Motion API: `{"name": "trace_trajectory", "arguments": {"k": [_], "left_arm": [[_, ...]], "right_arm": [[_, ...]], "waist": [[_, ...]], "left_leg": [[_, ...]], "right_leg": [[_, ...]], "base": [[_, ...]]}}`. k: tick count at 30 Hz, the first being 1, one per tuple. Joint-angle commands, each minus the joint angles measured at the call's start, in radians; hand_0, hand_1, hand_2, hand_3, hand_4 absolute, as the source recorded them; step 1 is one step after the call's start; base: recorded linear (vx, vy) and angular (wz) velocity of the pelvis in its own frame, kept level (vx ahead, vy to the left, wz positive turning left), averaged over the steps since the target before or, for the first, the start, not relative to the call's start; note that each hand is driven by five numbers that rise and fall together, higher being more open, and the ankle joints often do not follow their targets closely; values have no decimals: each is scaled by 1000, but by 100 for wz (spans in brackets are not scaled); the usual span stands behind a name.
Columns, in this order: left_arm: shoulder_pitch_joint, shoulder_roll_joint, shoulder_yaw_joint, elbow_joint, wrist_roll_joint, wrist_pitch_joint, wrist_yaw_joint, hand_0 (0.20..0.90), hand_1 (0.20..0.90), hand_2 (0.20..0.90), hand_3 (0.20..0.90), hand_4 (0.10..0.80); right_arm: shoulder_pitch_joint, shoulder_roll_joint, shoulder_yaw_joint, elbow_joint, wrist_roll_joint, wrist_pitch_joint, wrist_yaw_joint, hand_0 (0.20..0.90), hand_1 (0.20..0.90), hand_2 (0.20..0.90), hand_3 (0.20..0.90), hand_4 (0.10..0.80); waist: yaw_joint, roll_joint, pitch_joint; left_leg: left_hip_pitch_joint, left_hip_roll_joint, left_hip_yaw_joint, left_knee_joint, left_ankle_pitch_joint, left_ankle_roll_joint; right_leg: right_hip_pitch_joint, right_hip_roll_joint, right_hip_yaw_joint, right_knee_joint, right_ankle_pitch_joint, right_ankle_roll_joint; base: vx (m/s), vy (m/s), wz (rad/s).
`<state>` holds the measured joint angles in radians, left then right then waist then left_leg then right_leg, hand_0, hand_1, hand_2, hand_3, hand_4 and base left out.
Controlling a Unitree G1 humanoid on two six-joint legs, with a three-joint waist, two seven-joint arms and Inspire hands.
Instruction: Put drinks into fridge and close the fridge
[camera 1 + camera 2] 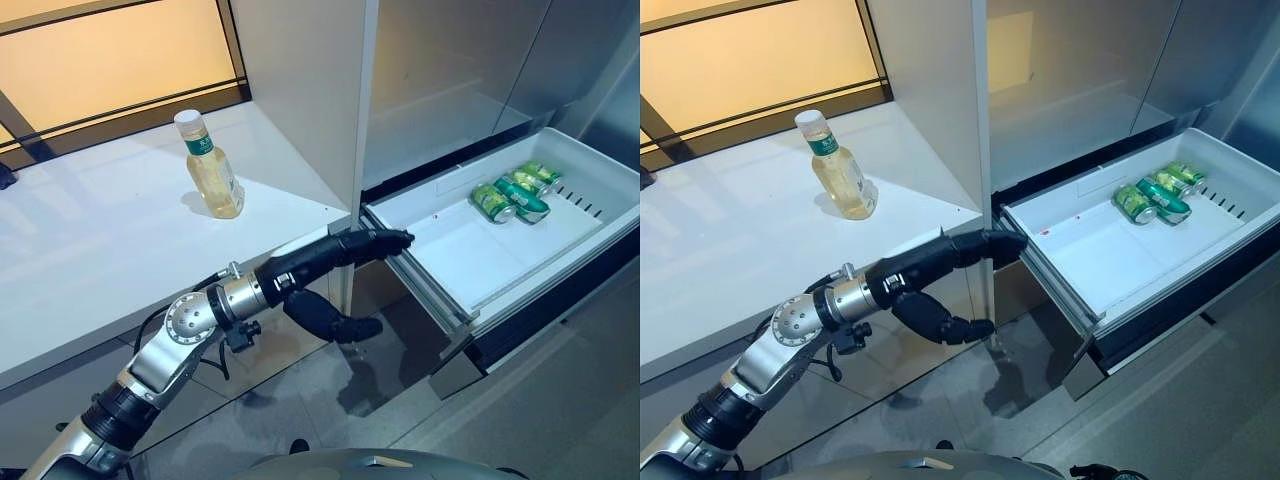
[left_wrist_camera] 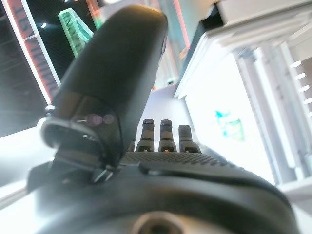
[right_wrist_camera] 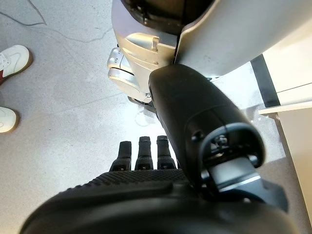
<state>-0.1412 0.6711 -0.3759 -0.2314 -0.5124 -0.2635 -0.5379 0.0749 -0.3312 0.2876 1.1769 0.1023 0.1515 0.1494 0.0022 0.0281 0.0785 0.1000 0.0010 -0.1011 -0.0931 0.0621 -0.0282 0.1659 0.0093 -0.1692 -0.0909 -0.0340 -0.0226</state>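
Here, nearest of all, the left hand (image 1: 335,262) is held out from the counter's front edge toward the open drawer (image 1: 470,265), its fingers straight and spread from the thumb, which hangs below them. Nothing is gripped; the fingertips are seen just beside the drawer's near corner, and whether they touch it cannot be told. The hand seems to be placed there either to steady the drawer or on its way past it. The right hand (image 3: 141,156) shows only in its own wrist view, hanging over the floor with relaxed fingers and nothing in it; a person's white shoes (image 3: 12,58) are seen on that floor.

The drawer is pulled well out of the fridge (image 1: 450,90), presumably so that drinks can be laid in it from above. Its white floor is mostly bare. At the far end of the drawer, green cans (image 1: 515,190) are lying on their sides, touching one another, probably laid flat so that the drawer can slide shut over them.

Beyond the hand and well apart from the drawer, a bottle (image 1: 210,168) is standing upright on the white counter (image 1: 90,250), out of either hand. It is a clear bottle of pale yellow drink with a cream cap and a green band at the neck. By that, the job is judged unfinished: the bottle is not yet stored and the drawer not yet closed.
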Motion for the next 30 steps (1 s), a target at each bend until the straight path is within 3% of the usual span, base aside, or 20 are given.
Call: {"name": "trace_trajectory", "arguments": {"k": [1,10,24,28,30], "left_arm": [[-100,-29,121,-123,-101,-131,61,900,900,900,900,800],[-87,-62,307,-109,-32,-253,274,900,900,900,900,800],[-36,-59,544,5,232,-344,806,900,900,900,900,800],[-14,-79,591,25,285,-333,918,900,900,900,900,800],[-2,-86,606,48,315,-265,973,900,900,900,900,800]], "right_arm": [[-22,62,-6,-22,69,-23,14,900,900,900,900,800],[-16,74,-19,18,73,-50,14,900,900,900,900,800],[-3,83,-45,29,67,-51,14,900,900,900,900,800],[0,85,-51,22,65,-41,15,900,900,900,900,800],[3,85,-53,9,60,-28,16,900,900,900,900,800]], "waist": [[25,-29,-7],[40,-39,-20],[49,-48,-40],[51,-51,-44],[50,-51,-46]], "left_leg": [[7,-46,19,6,-98,40],[10,-47,5,6,-101,36],[13,-51,-6,6,-97,35],[14,-50,-9,7,-97,33],[15,-50,-11,7,-98,32]], "right_leg": [[-47,-32,56,20,26,91],[-38,-31,53,18,16,83],[-34,-28,56,17,12,74],[-32,-29,57,17,9,73],[-32,-29,58,18,8,71]], "base": [[20,-12,5],[2,-1,0],[4,0,0],[0,0,0],[0,0,0]]}}
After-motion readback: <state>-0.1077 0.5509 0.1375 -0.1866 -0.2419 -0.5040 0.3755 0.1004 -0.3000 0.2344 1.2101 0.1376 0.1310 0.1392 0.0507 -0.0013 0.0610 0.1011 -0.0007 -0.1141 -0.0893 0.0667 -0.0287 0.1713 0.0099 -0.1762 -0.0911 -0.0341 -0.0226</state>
